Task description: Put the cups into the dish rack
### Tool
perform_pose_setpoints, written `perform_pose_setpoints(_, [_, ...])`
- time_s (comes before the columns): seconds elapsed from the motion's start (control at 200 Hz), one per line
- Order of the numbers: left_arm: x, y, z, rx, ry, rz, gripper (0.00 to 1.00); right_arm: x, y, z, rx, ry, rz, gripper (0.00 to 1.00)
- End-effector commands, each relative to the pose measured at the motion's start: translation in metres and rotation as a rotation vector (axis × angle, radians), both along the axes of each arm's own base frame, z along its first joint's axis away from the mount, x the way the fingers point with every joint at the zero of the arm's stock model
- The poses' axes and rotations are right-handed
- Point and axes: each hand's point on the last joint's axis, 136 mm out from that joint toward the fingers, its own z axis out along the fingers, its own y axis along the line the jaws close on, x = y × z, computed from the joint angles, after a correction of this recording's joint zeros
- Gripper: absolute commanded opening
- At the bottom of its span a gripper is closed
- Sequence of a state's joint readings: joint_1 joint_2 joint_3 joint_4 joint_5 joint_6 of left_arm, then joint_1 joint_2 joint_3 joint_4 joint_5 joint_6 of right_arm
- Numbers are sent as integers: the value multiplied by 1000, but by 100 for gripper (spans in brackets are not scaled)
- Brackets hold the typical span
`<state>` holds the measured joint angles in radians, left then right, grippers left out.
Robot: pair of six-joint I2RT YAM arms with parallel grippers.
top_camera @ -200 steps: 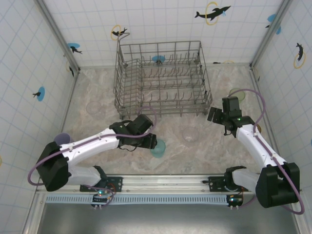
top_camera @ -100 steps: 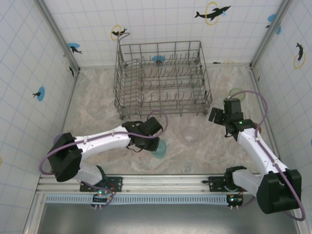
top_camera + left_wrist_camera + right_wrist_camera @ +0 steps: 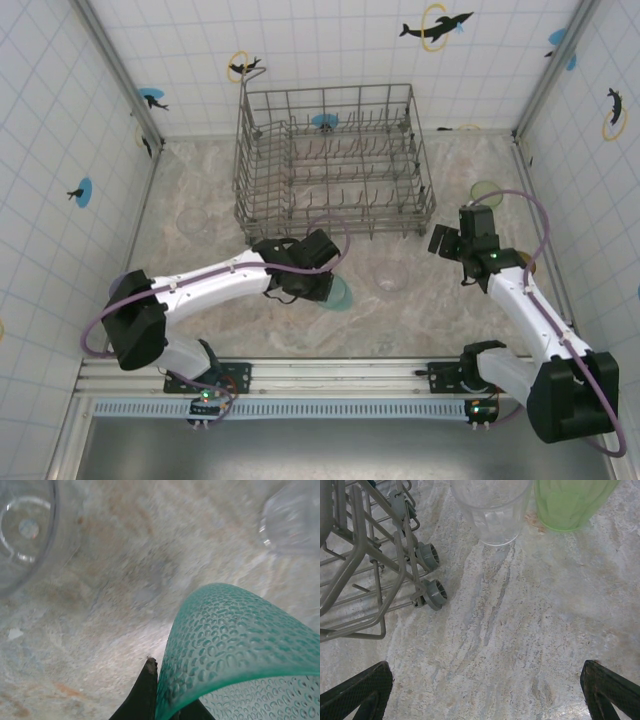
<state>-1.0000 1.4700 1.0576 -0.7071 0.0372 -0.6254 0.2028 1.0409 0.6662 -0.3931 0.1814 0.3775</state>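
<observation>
Shifted rightward, left pincer (image 3: 323, 289) clamps the dimpled teal cup (image 3: 230, 640) by its rim; right pincer (image 3: 485, 682) gapes.

The left gripper (image 3: 325, 287) clamped onto the rim of the teal cup (image 3: 340, 293) and shifted it slightly toward the tabletop's right and far edges. The left arm stretched out further.

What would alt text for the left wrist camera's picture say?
A teal dimpled cup, gripped at its edge by the left end effector, fills the lower right. One clear cup sits upper left, another clear cup upper right, on a marbled table.
</observation>
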Motion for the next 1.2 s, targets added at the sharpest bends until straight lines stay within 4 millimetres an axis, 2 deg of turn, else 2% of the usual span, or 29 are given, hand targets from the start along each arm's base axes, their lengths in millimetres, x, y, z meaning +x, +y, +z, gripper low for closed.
perform_pose_setpoints(0.0, [4, -15, 24, -50, -19, -18, 0, 0, 0, 2, 12, -27, -4, 100])
perform_pose_setpoints(0.49, [19, -69, 77, -208, -28, -81, 0, 1, 4, 11, 35, -38, 26, 100])
perform_pose_setpoints(0.621, [25, -83, 97, -248, -51, -103, 0, 2, 3, 15, 39, -36, 27, 100])
perform_pose_setpoints(1.016, [53, -114, 151, -300, -173, -158, 0, 10, 2, 45, 95, -89, 22, 100])
perform_pose_setpoints(1.191, [75, -122, 176, -324, -269, -150, 0, 12, -3, 60, 106, -116, 13, 100])
